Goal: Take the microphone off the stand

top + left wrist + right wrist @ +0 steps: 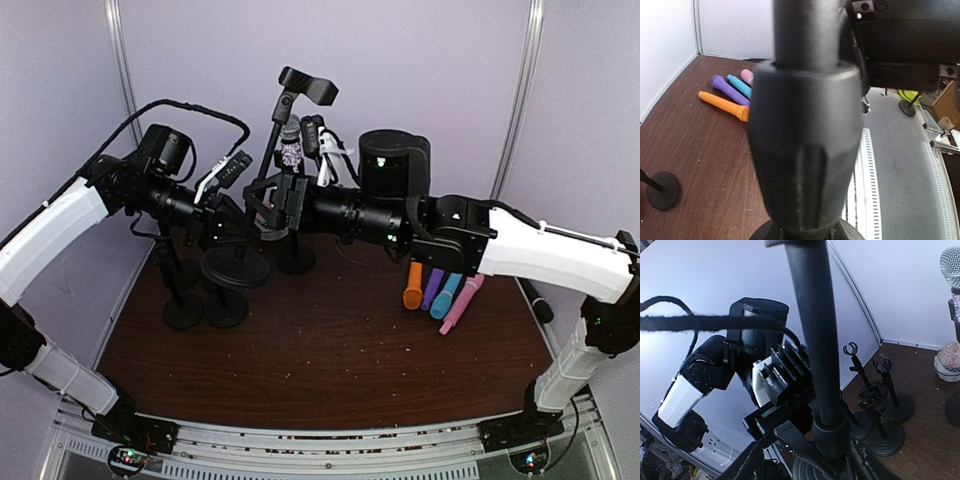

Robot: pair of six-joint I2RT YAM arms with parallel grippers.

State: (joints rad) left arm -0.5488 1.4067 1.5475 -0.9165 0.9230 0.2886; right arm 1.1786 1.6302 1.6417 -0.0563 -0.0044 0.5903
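The glittery microphone (291, 150) stands upright at the far middle of the table (330, 370), its mesh head on top. It is just behind the right gripper (275, 195). What holds it from below is hidden by the arms. In the right wrist view the microphone (952, 262) shows at the right edge, apart from the pole in front of the camera.

That pole belongs to a tall stand (812, 340) whose black clip (310, 86) tops it, tilted and holding nothing. The right gripper (827, 455) has a finger on each side of the pole at its collar, still closing on it. The left gripper (232, 190) reaches in from the left at the same stand. In its own wrist view the collar (805, 150) fills the frame, so I cannot tell whether its fingers are spread or pressed together.

3 short empty stands (890, 390) sit at the far left. To the right, 4 handheld microphones (440, 295) lie side by side: orange, purple, blue and pink. A black microphone (535, 298) lies near the right wall.
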